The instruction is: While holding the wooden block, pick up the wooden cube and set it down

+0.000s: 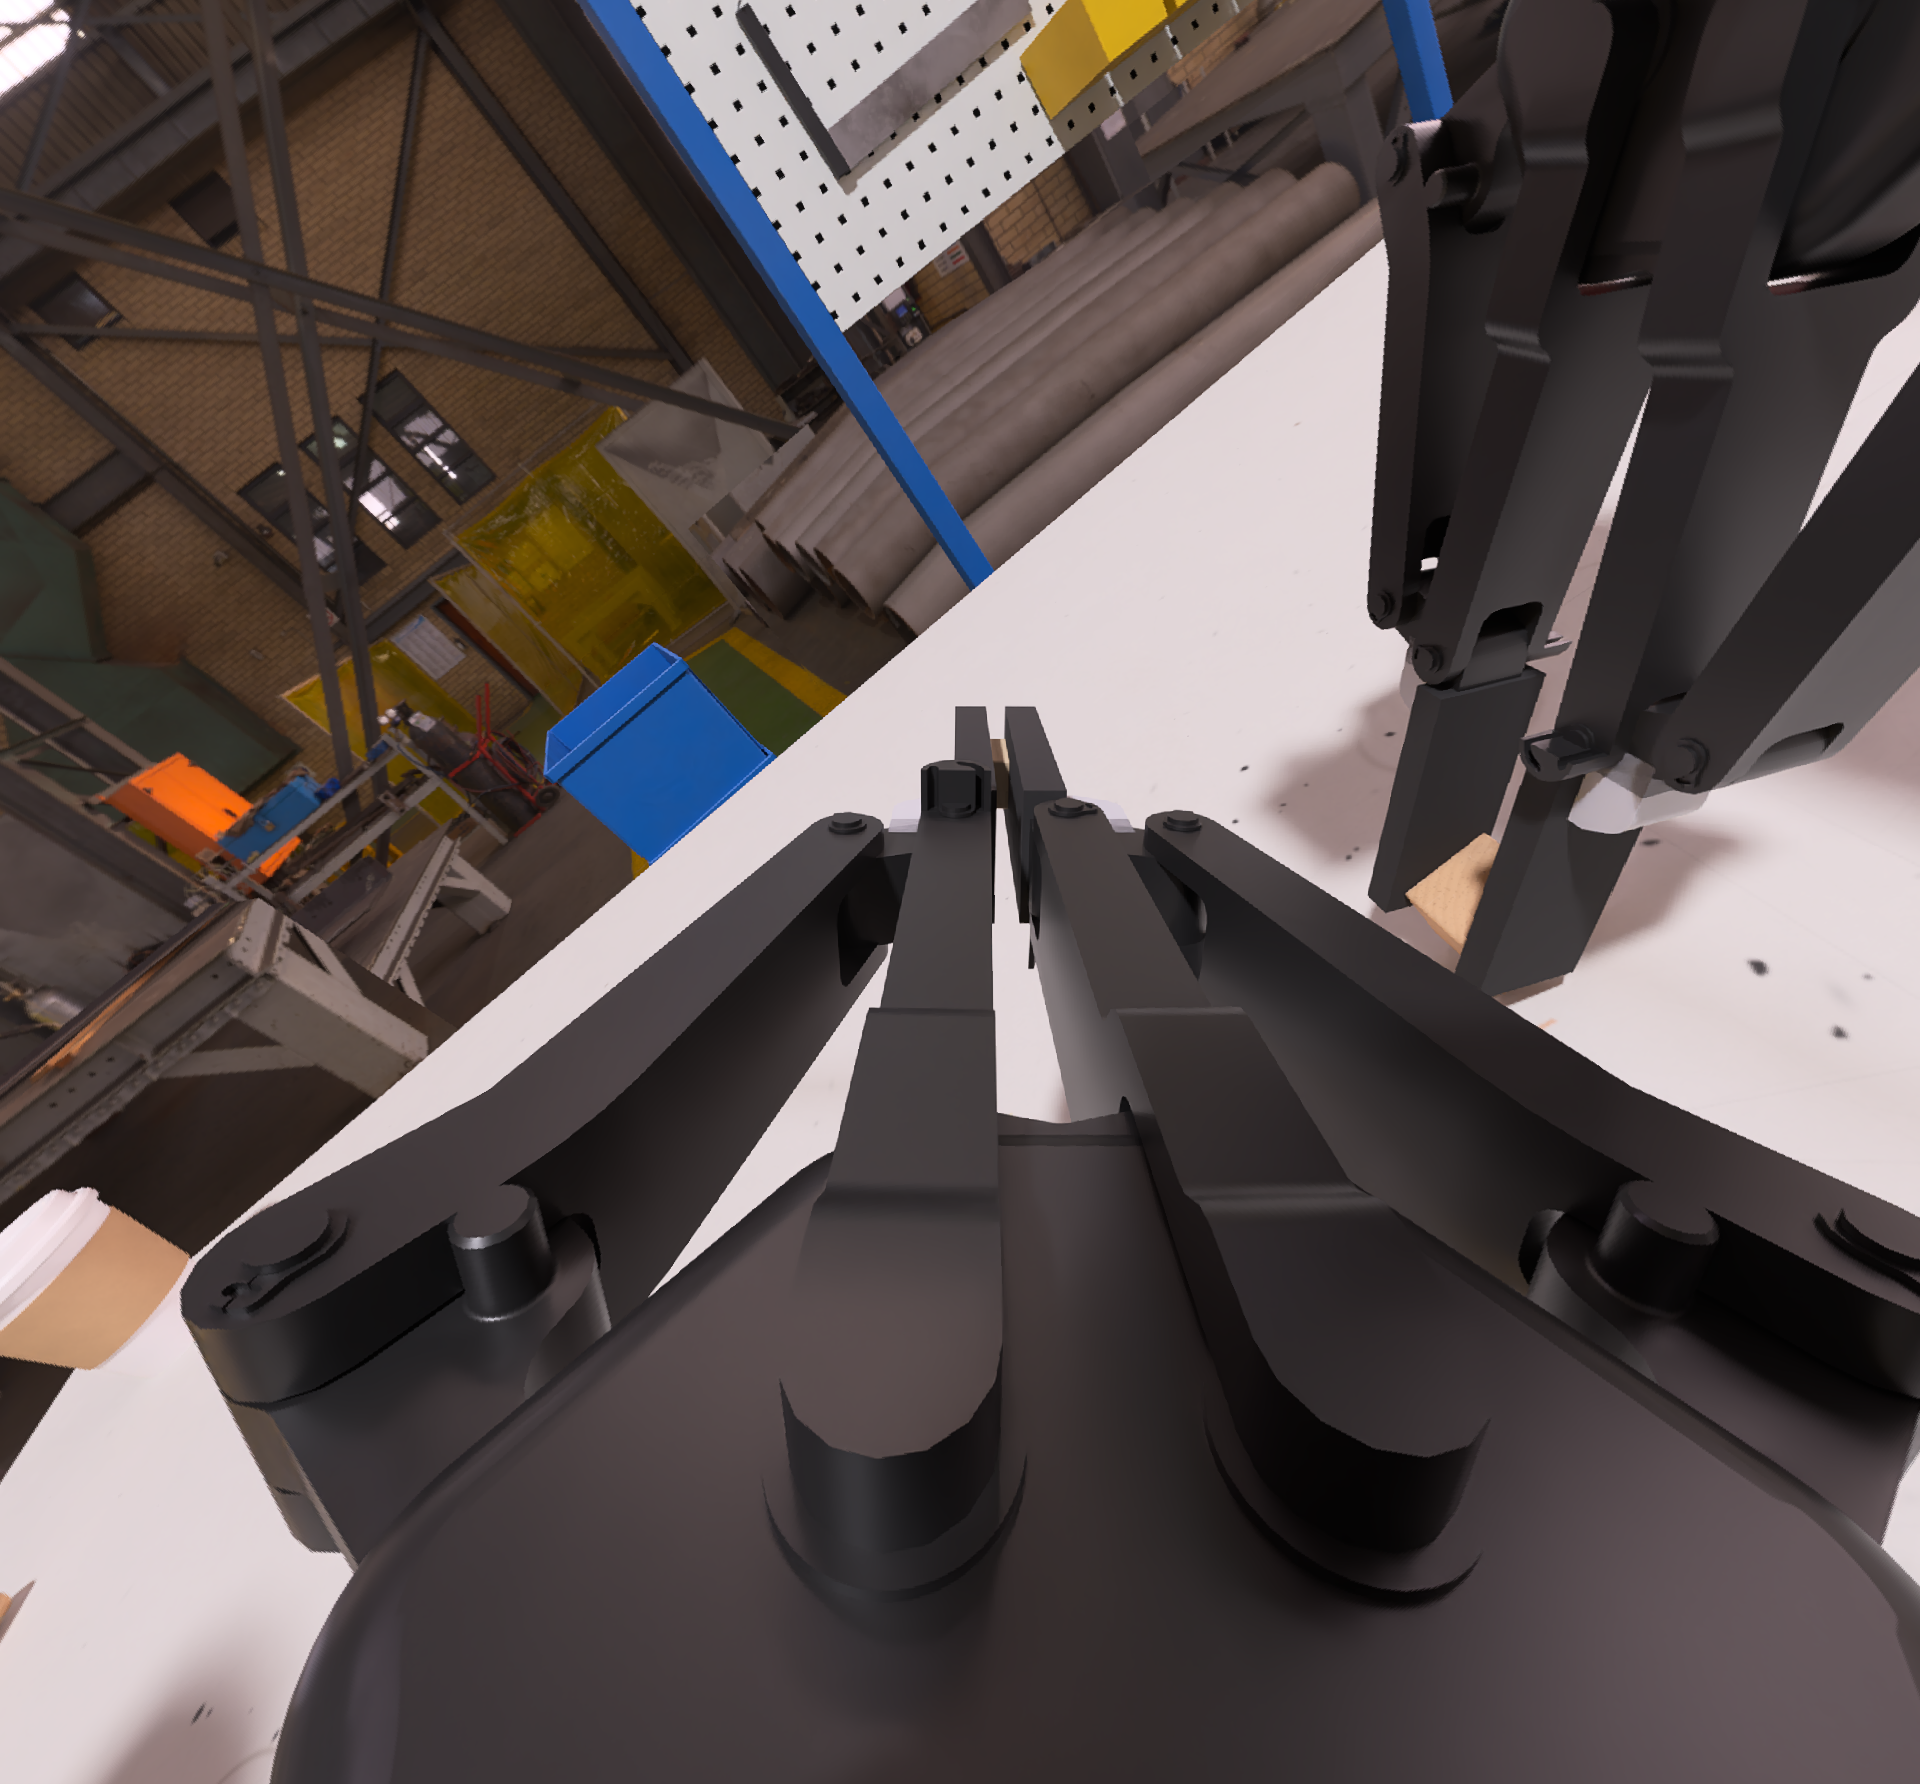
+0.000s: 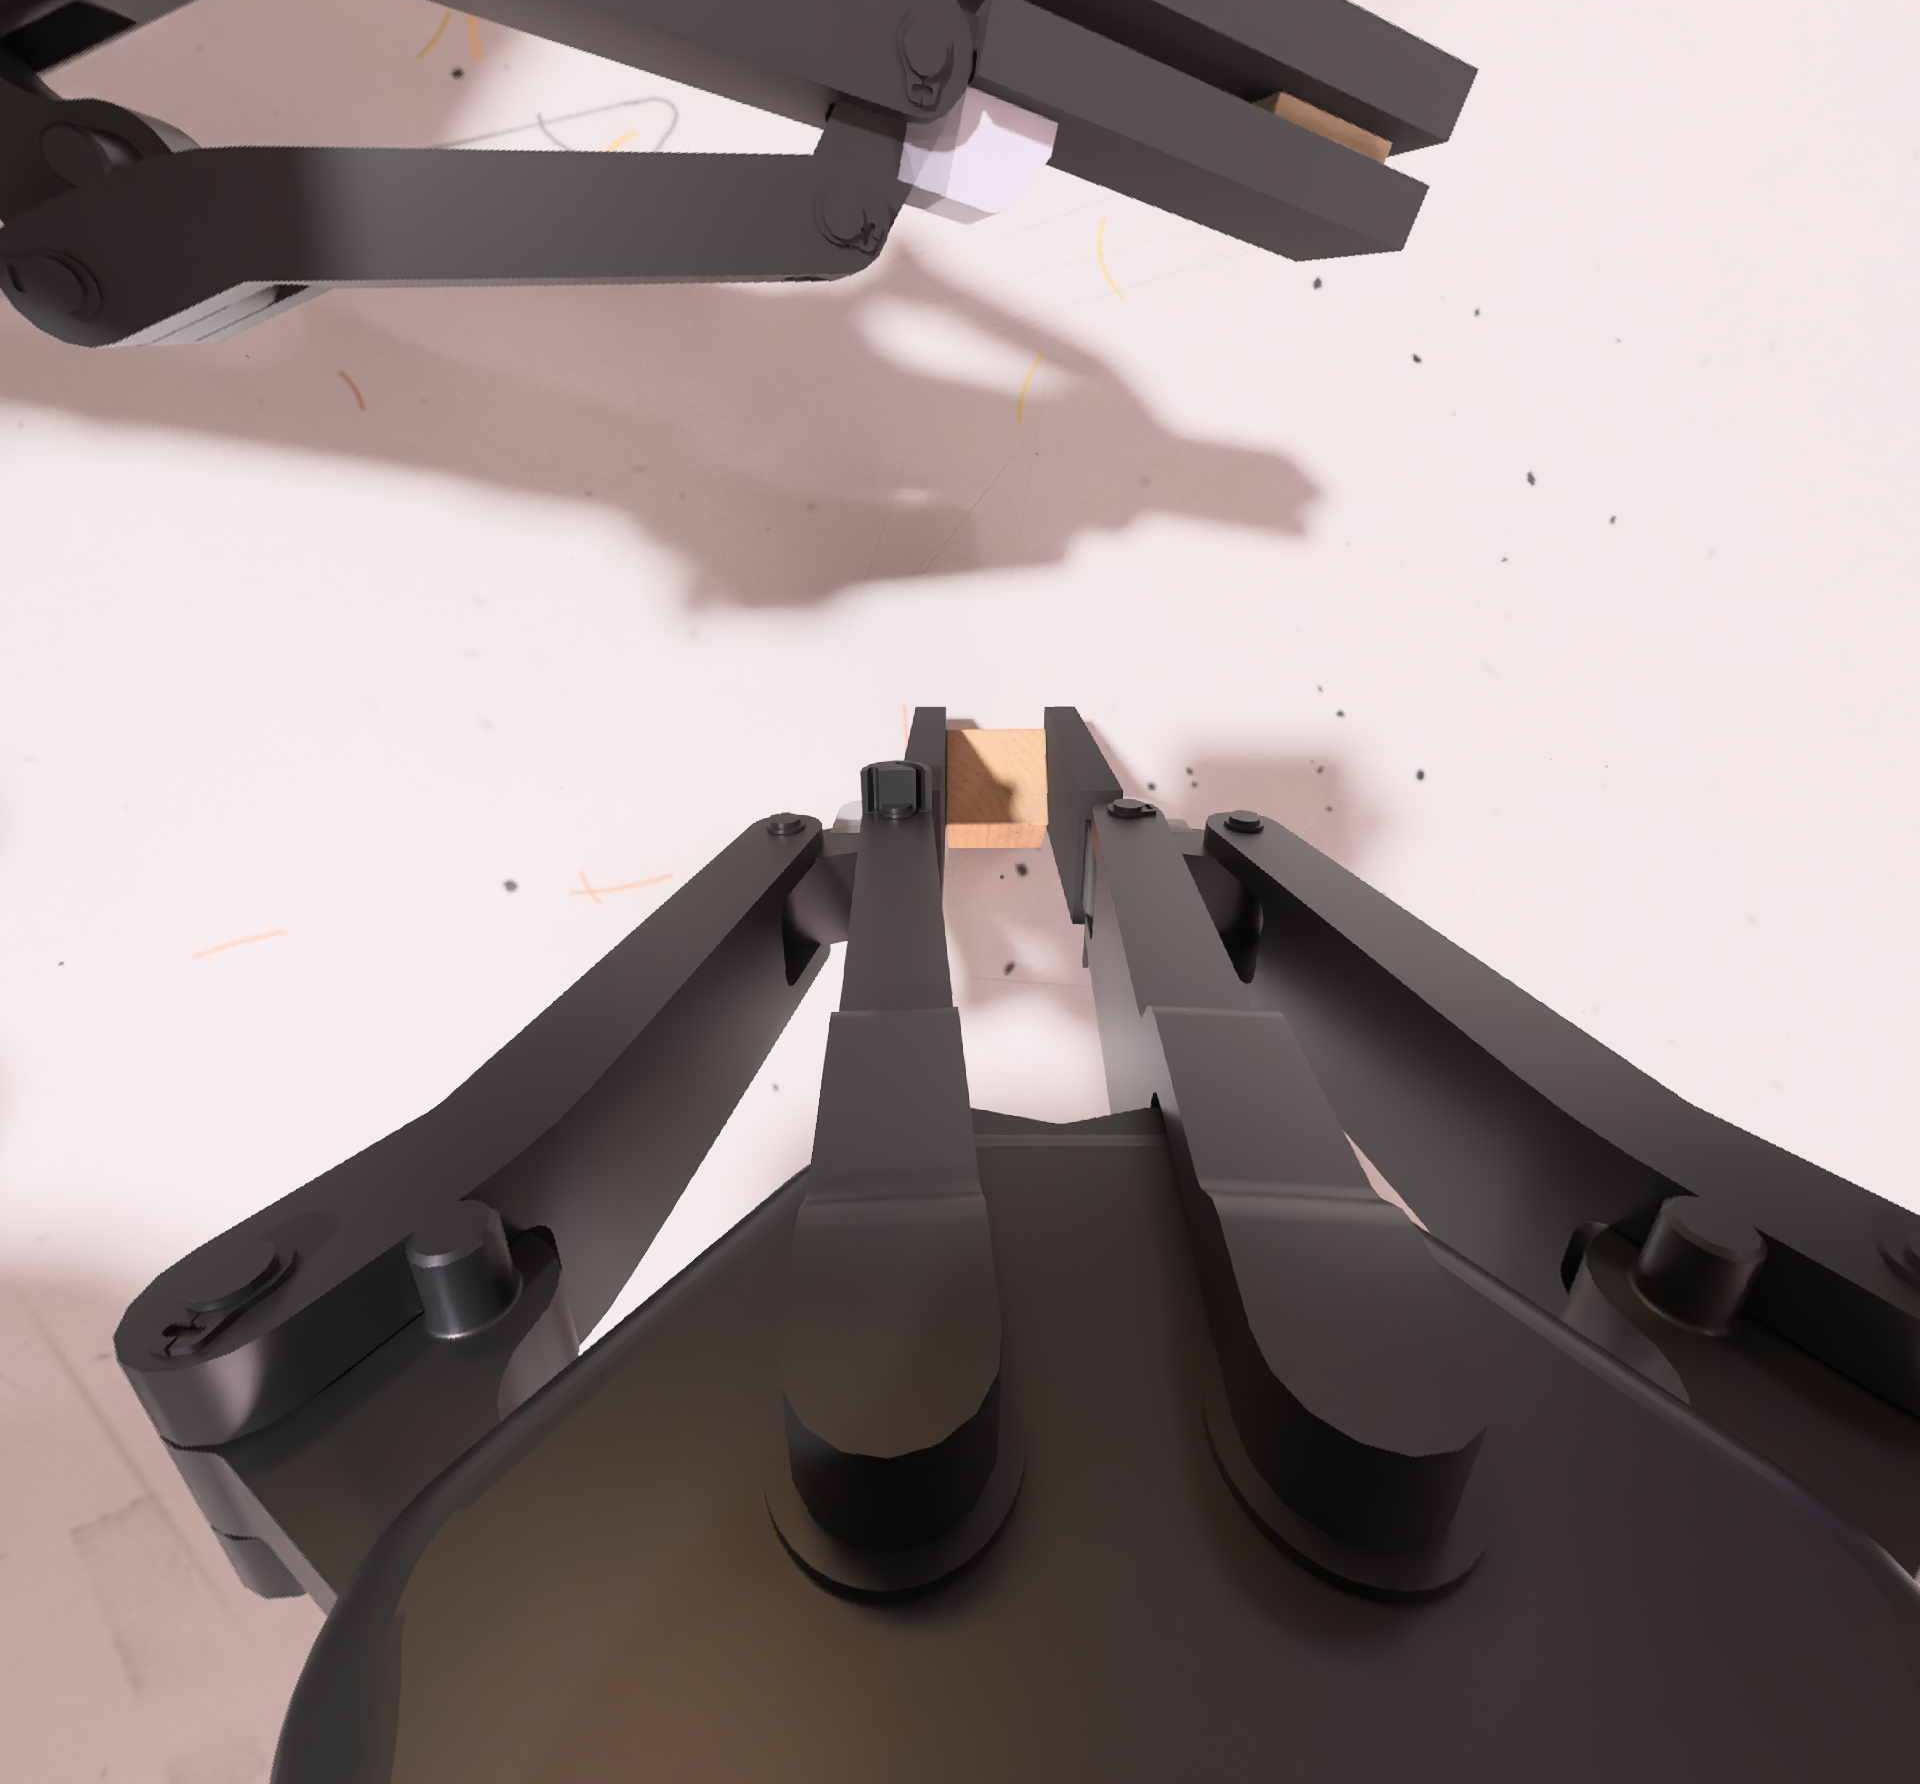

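Observation:
In the left wrist view my left gripper (image 1: 1000,747) is shut on a thin wooden block (image 1: 1000,760); only a sliver of the block shows between the fingertips. The right wrist view shows it at the top, the block (image 2: 1325,129) pinched in the left gripper (image 2: 1421,160) above the table. My right gripper (image 2: 995,747) is shut on the light wooden cube (image 2: 995,789), one finger on each side. The left wrist view shows this cube (image 1: 1455,887) low at the white table (image 1: 1195,539), to the right of my left gripper. I cannot tell whether it touches the table.
A paper cup with a white lid (image 1: 73,1277) stands at the table's left edge. A blue bin (image 1: 665,758) sits beyond the far edge. A blue-framed white pegboard (image 1: 883,72) with yellow bins (image 1: 1143,9) rises at the back. Small dark specks mark the tabletop.

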